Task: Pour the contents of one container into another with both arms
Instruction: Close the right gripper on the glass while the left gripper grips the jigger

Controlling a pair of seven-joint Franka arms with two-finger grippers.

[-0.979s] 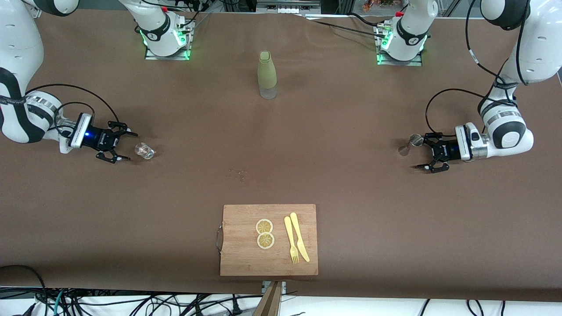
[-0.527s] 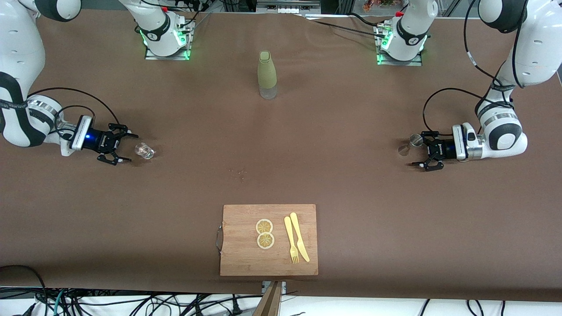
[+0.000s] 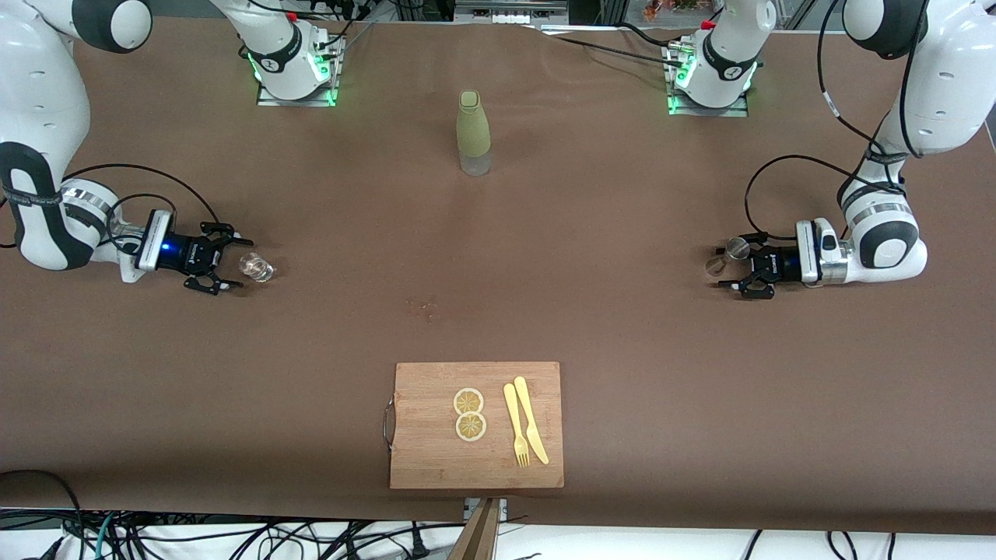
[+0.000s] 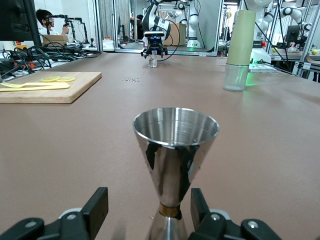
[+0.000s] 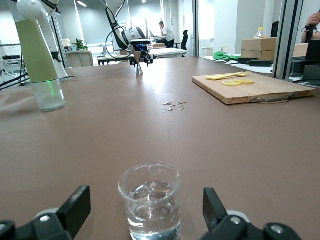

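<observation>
Front view shows us two arms low over the brown table (image 3: pixel 498 311), one at each end.

At the left arm's end stands the steel jigger (image 3: pixel 725 257), upright on the table. In the left wrist view we look into its top cup (image 4: pixel 175 150) from the side; we can't see if anything is in it. The left gripper (image 3: pixel 735 268) is around it, w/ a finger (image 4: pixel 97 210) on each side of the thin waist. The fingers are part way in but we see gaps, so not touching yet.

At the right arm's end stands the small clear glass cup (image 3: pixel 256 267), also upright on the table. In the right wrist view the cup (image 5: pixel 150 200) has some clear liquid in it, about half full. The right gripper (image 3: pixel 229 260) is wide open, its fingers (image 5: pixel 75 205) on both sides of the cup but apart from it.

Between the two arm bases stands a tall green bottle (image 3: pixel 473 132) w/ a clear bottom. We can't tell what is in it.

Nearer to the front camera lies a wood board (image 3: pixel 420 451). On it are two lemon slices (image 3: pixel 469 414), a yellow fork (image 3: pixel 515 424) & a yellow knife (image 3: pixel 531 420).

Some small spots (image 3: pixel 426 305) lie on the table between the board and the bottle.
</observation>
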